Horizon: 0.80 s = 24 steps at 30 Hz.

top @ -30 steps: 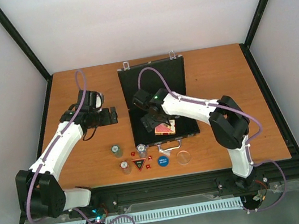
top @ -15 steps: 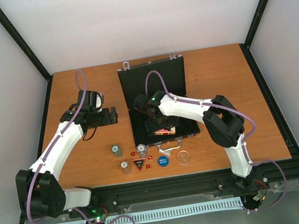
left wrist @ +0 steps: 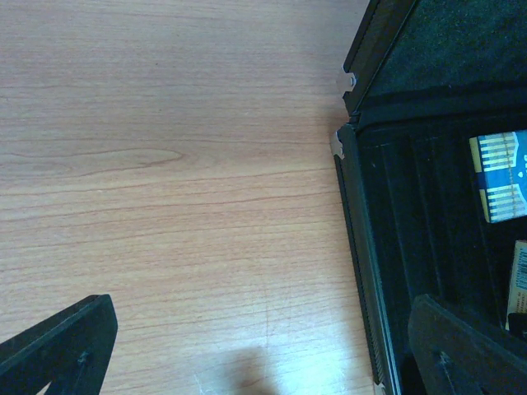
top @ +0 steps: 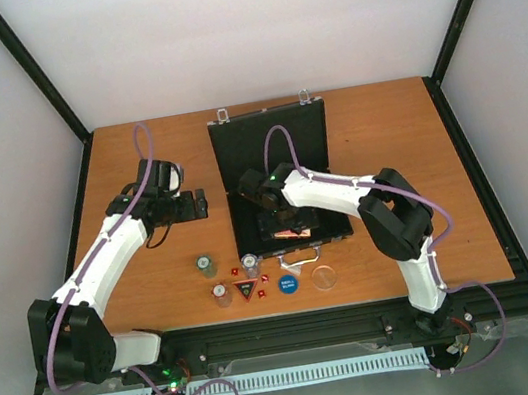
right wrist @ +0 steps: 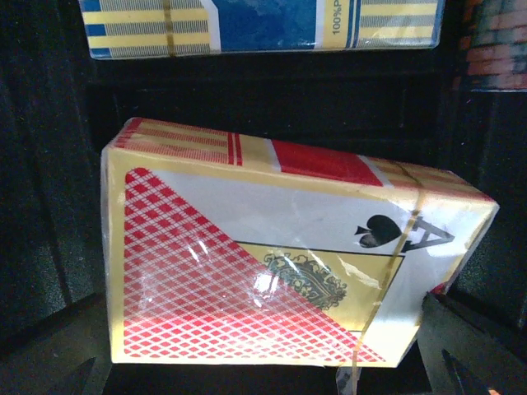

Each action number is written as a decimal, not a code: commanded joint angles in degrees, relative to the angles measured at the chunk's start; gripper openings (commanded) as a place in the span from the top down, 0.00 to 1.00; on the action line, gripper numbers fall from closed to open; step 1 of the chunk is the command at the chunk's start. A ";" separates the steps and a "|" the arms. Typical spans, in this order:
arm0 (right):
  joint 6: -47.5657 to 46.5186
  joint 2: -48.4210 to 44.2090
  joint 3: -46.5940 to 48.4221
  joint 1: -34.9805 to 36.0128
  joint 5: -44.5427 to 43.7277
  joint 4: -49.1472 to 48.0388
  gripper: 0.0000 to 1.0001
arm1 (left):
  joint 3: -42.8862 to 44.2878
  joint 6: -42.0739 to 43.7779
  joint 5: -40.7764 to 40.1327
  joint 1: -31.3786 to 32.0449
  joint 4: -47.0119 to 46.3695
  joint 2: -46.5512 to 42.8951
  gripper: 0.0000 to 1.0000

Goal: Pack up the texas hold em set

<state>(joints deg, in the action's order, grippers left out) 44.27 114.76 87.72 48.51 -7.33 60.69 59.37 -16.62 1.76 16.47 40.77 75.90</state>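
Observation:
The black briefcase lies open at the table's middle, lid standing at the back. My right gripper is low inside its base, open over a red card deck. A blue card deck lies in the case just beyond it and also shows in the left wrist view. My left gripper is open and empty over bare wood, just left of the case's edge. Chip stacks, red dice and the blue round button stand in front of the case.
More chip stacks, a dark red triangular piece and a clear round lid lie near the front edge. Orange-red chips sit in the case's right side. Black frame posts border the table.
My right gripper has moved lower over the red deck in the case base, next to the blue deck. The left arm has not moved.

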 commanded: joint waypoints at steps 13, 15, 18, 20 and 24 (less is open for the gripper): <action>-12.34 1.30 0.96 -0.72 -12.21 1.29 0.00 | -0.28 1.00 0.06 0.16 1.04 -3.14 0.00; -15.72 1.23 0.93 -0.70 -12.23 0.87 0.00 | -0.29 0.98 -0.09 0.15 1.18 -3.21 0.00; -19.63 0.16 -0.30 -0.64 -10.70 -0.76 0.00 | -0.29 0.98 -0.18 0.15 1.36 -3.26 0.00; -21.41 -0.92 -1.24 -0.61 -8.33 -2.11 0.00 | -0.21 0.98 -0.27 0.14 1.35 -3.22 0.00; -21.83 -1.93 -1.85 -0.61 -1.39 -4.19 0.00 | -0.04 0.76 -0.52 0.14 1.39 -3.06 0.00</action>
<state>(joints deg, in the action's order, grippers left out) 25.41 115.26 86.74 47.92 -14.61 59.07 58.94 -16.27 1.69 16.47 41.28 73.84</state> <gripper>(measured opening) 1.000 0.997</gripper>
